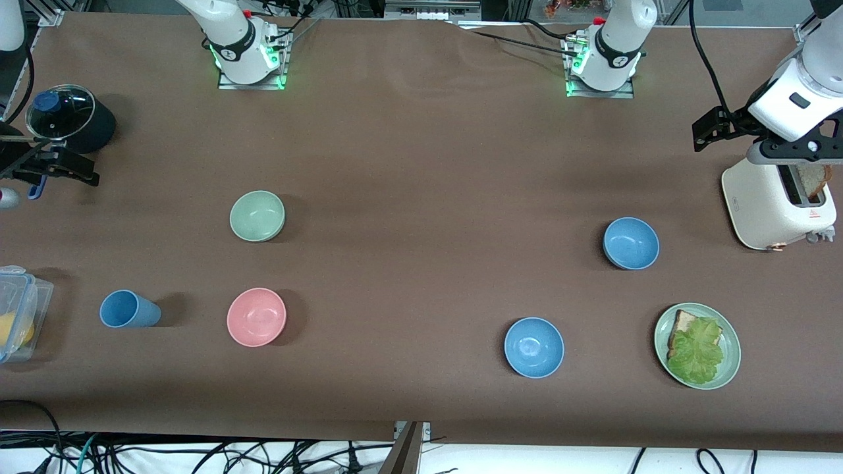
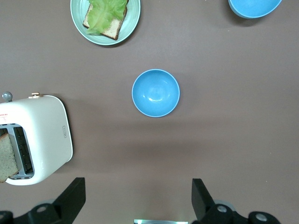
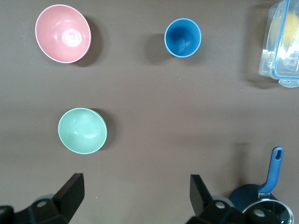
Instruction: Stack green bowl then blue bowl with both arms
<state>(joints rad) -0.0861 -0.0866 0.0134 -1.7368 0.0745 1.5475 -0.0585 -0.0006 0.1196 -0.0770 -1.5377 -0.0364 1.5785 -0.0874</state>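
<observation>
The pale green bowl [image 1: 257, 216] sits upright toward the right arm's end of the table and also shows in the right wrist view [image 3: 82, 130]. The dull blue bowl [image 1: 631, 243] sits toward the left arm's end and also shows in the left wrist view [image 2: 155, 93]. My right gripper [image 1: 39, 164] hangs high by the black pot, open and empty [image 3: 135, 183]. My left gripper [image 1: 790, 150] hangs high over the toaster's edge, open and empty [image 2: 138, 186]. Both are well apart from the bowls.
A glossier azure bowl [image 1: 534, 347] and a green plate with bread and lettuce [image 1: 730, 368] lie nearer the front camera. A white toaster [image 1: 770, 204] holds bread. A pink bowl [image 1: 256, 316], blue tumbler [image 1: 129, 309], clear box [image 1: 20, 316] and lidded black pot [image 1: 69, 122] stand toward the right arm's end.
</observation>
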